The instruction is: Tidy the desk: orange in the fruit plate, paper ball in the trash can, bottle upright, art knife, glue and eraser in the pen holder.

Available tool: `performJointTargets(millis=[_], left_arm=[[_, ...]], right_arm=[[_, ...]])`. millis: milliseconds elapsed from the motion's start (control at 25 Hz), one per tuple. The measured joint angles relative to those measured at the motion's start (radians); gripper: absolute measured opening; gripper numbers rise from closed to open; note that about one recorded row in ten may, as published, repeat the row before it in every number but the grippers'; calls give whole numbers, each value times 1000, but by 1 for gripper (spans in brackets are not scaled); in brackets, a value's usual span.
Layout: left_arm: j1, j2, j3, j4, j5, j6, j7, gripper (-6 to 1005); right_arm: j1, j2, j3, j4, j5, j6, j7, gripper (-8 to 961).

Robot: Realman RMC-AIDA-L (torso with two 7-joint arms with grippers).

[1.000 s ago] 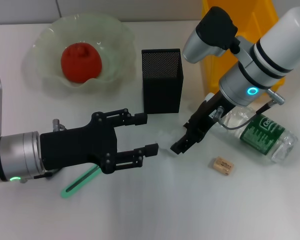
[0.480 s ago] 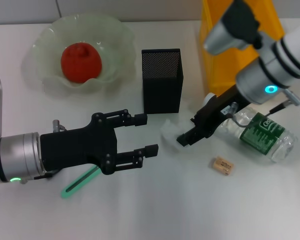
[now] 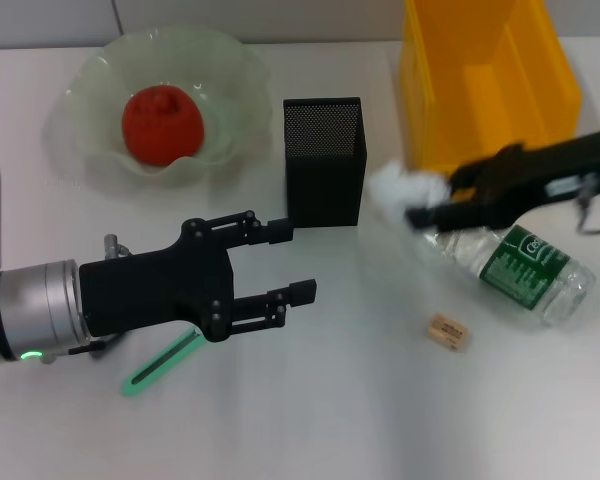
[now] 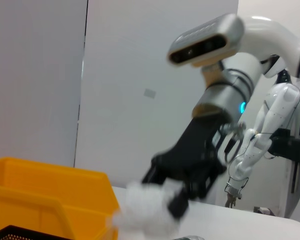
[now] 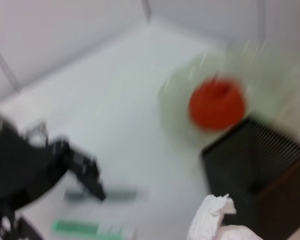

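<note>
The right hand (image 3: 420, 203) reaches in from the right edge of the tabletop (image 3: 340, 400), its dark fingers clamped on the paper ball (image 3: 398, 186), a crumpled white wad with ragged folds. The ball hangs above the tabletop, just beside the near left corner of the yellow plastic trash can (image 3: 490, 80), an open-topped bin with smooth walls at the far right corner. In the left wrist view the same white wad (image 4: 142, 212) shows at the tips of the black fingers beside the bin's yellow wall (image 4: 45, 192).

Under the right hand the clear plastic bottle (image 3: 510, 262) lies on its side, with a green label, near the right edge. Just nearer the front edge lies a small tan eraser (image 3: 447, 332), a flat block.

The left hand (image 3: 280, 262) hovers over the left half of the tabletop, its black fingers apart and holding nothing. Beneath it a slim green art knife (image 3: 160, 362) lies flat, partly hidden.

A black mesh pen holder (image 3: 324, 160), square and upright, stands at the middle toward the far edge. To its left the pale green fruit plate (image 3: 230, 60), translucent with a wavy rim, holds the round orange (image 3: 162, 123).
</note>
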Motion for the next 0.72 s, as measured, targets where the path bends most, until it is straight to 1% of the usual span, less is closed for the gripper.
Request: performJointTargets(millis=[40,80,120,160,280,440,480,520,640,680,720], left_arm=[[0,0,2,0,0,-3,0,659],[-1,0,4,0,0,-5,0,659],[-1,0,4,0,0,-5,0,658],[-1,0,4,0,-1,-6,0,658],[-1,0,4,-1,-1,-9,1,657],[-2,0,4,-1,-1,-11,1,655],[-3,0,4,-1,-1,-14,1,655],[-3,0,4,-1,-1,-14,1,654],[-3,0,4,-1,-1,-16,1,653],[-4,0,4,-1,-1,-17,1,652],[-4,0,4,-1,-1,-18,1,652]], right_arm=[[-22,1,22,-18,25,0,-23,520],[-77,3,83,-55,99,15,-86,520],[-77,3,83,-55,99,15,-86,520],[-100,4,110,-66,129,32,-110,520],[-141,4,200,-70,186,100,-173,520],[-146,3,241,-66,190,145,-198,520],[-145,2,250,-57,184,186,-207,519],[-145,2,250,-57,184,186,-207,519],[-136,-1,249,-25,176,254,-244,519],[-122,-2,246,3,164,290,-260,519],[-122,-2,246,3,164,290,-260,519]])
